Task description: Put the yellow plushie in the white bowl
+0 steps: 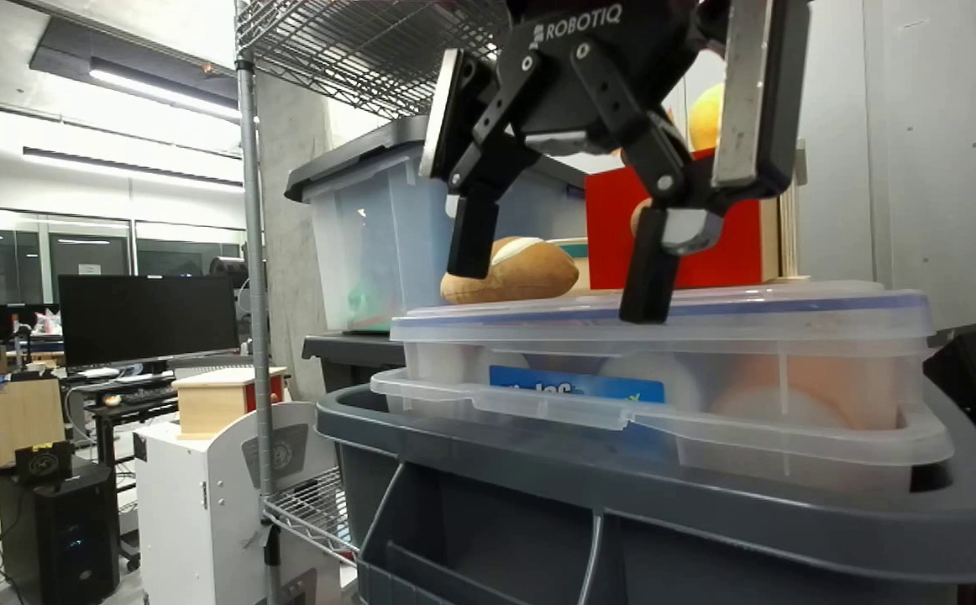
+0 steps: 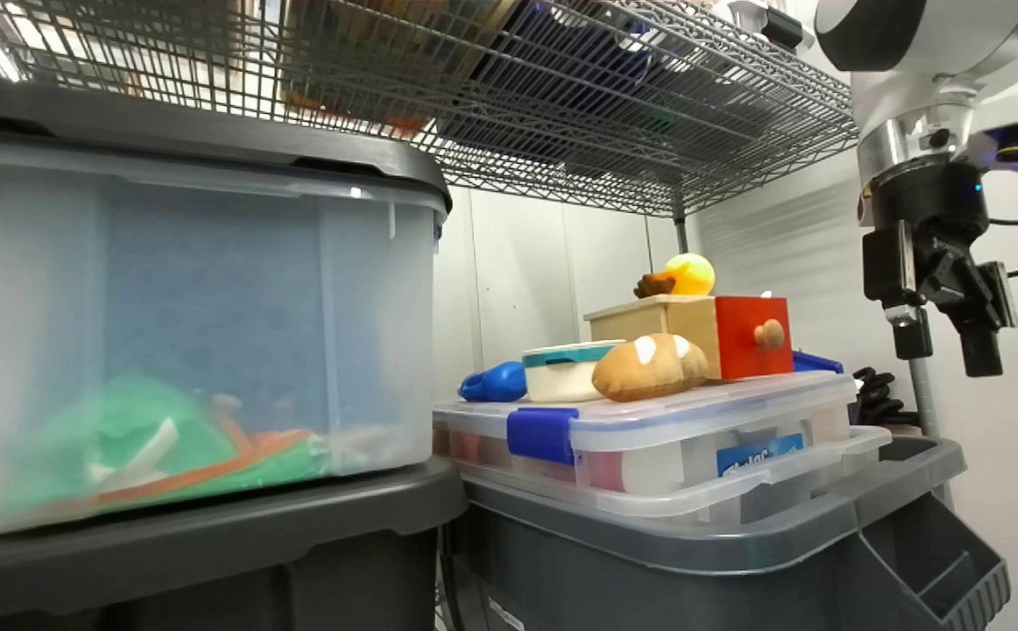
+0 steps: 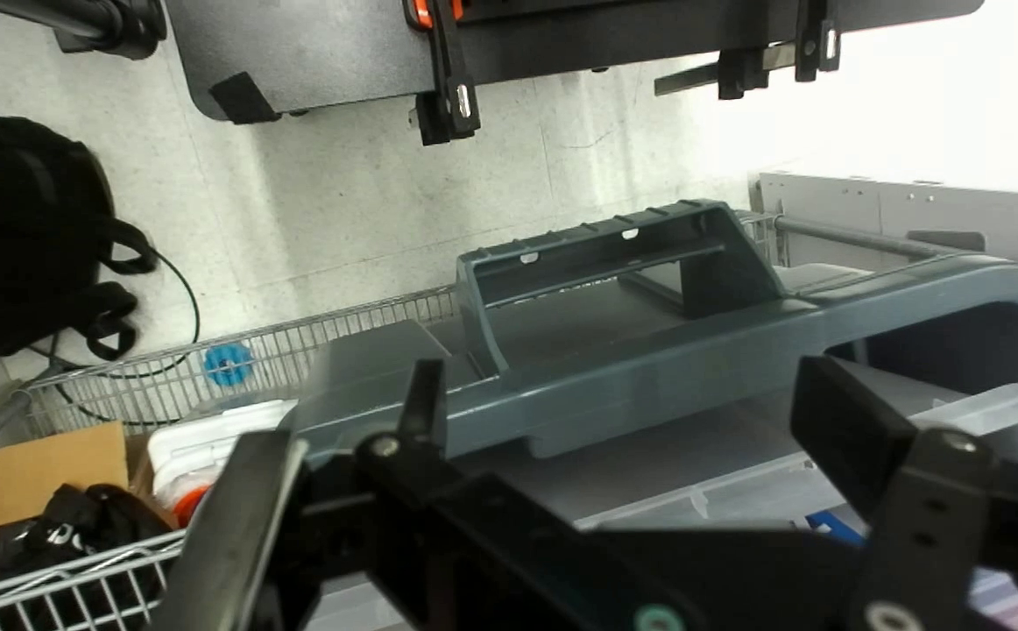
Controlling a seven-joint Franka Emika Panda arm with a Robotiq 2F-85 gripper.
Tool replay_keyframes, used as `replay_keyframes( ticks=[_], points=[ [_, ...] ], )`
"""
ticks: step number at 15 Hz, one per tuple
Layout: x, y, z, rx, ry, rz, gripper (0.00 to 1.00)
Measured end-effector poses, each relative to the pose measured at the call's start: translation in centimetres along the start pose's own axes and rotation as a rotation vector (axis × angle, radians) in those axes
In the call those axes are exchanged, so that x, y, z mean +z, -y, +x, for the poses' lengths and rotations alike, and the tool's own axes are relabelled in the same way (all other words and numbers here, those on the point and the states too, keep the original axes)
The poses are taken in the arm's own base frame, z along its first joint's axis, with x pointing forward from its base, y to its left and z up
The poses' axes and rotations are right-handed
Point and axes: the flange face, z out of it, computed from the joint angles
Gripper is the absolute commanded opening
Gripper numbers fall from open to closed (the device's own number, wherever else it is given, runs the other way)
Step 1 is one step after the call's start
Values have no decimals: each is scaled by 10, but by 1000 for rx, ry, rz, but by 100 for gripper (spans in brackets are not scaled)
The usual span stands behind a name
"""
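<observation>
Wire rack (image 2: pixel 562 96) overhead | clear box lid (image 2: pixel 750 397) as my counter | in an exterior view: yellow plushie (image 2: pixel 691 274) atop the red-fronted wooden box (image 2: pixel 741 331) toward the far edge, brown plushie (image 2: pixel 640 370) beside it | I have the gripper (image 2: pixel 947 350) past the right edge, fingers spread apart

Both exterior views look across from close by and share the clear box (image 1: pixel 690 360); my wrist view looks down past my gripper (image 3: pixel 621 372) to the floor (image 3: pixel 360 202)

Lab-like workspace, black monitor (image 1: pixel 149 321), computer tower (image 1: pixel 60 538), wire shelving (image 2: pixel 562 101), strip lights (image 1: pixel 133 170)
</observation>
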Motion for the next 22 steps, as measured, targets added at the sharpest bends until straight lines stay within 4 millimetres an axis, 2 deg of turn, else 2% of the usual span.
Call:
replay_keyframes(
  ticks=[7, 11, 17, 22],
  points=[
    [3, 7, 1, -14, 7, -4, 100],
    [-7, 24, 3, -50, -33, -20, 100],
    [-28, 44, 15, -51, -234, -37, 100],
    [-39, 43, 25, -33, -377, -53, 100]
  ],
)
